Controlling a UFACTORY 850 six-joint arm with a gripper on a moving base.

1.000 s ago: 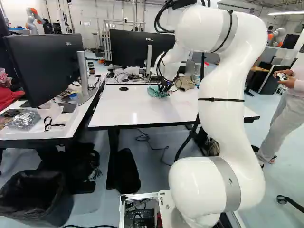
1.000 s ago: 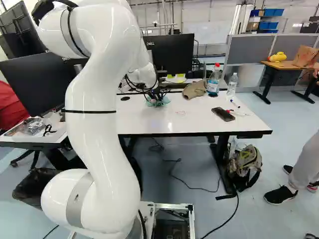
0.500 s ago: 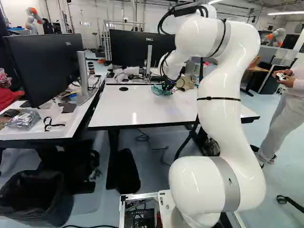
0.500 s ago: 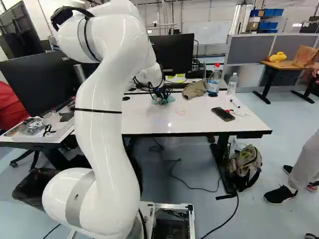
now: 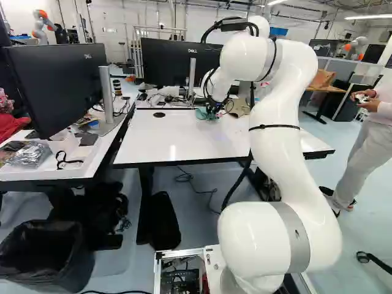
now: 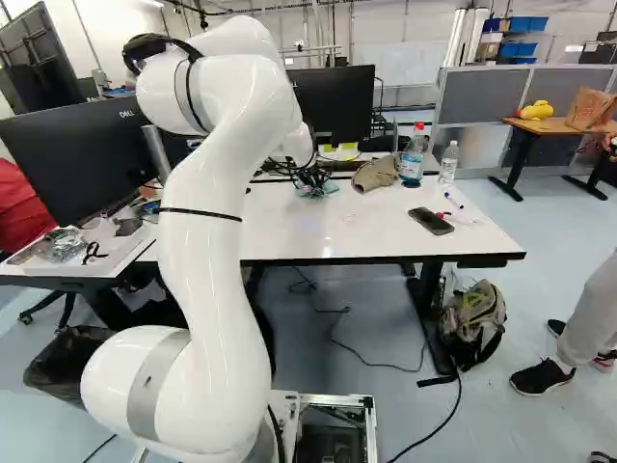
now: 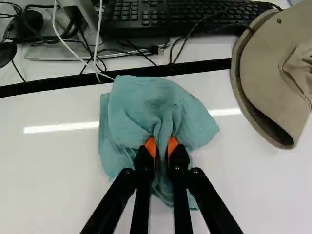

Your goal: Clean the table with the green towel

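The black two-finger gripper (image 5: 212,111) is closed on the crumpled blue-green cloth towel (image 7: 146,105), a fold pinched between its orange pads (image 7: 172,145). The towel lies near the far edge of the white, black-edged table (image 5: 159,138), spread mostly around twelve o'clock, taking twelve as straight ahead of the gripper. The tan fabric hat (image 7: 268,73) sits at two o'clock, apart from the towel. Past the edge, a black keyboard (image 7: 195,17) lies between twelve and one. In the right base view, a red-capped clear plastic bottle (image 6: 412,164) stands toward three o'clock, and a black phone (image 6: 430,221) lies toward four.
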